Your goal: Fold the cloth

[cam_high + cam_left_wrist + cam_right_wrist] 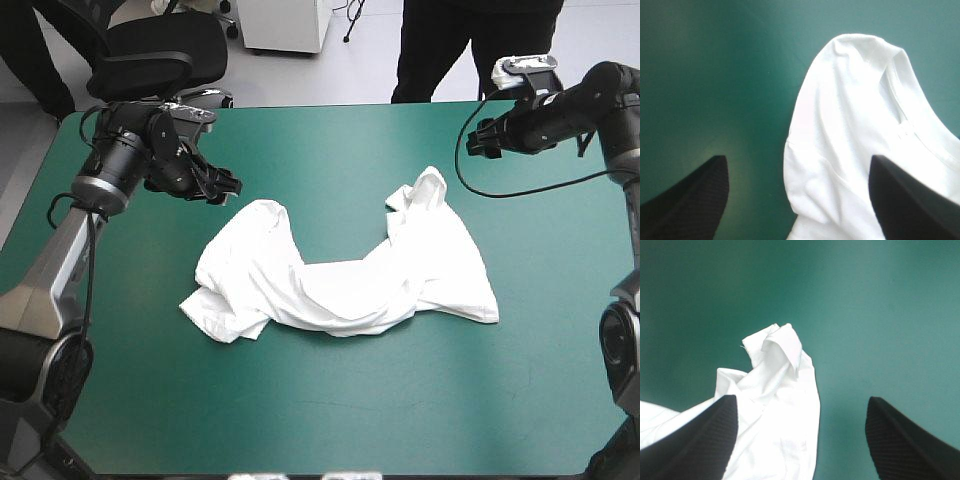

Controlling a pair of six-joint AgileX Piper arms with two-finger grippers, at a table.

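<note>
A white, short-sleeved T-shirt (340, 275) lay crumpled on the middle of the teal-green table cover (350, 420). It formed a loose arch, with one bunched end raised toward the table's far side and a broader, flatter end beside it.

The left gripper (222, 187) hung just beyond the T-shirt's broader end, close to the cloth but not touching it. Its black fingers (690, 200) stood wide apart and gripped nothing. In the left wrist view, a rounded fold of the T-shirt with a seamed edge lay below the gap and close to one finger.

The right gripper (480, 140) was held apart from the T-shirt, beyond its bunched end. Its black fingers (905, 440) were also spread wide and empty. In the right wrist view, the T-shirt's crumpled peak lay ahead of the gap, and cloth ran under one finger.
</note>
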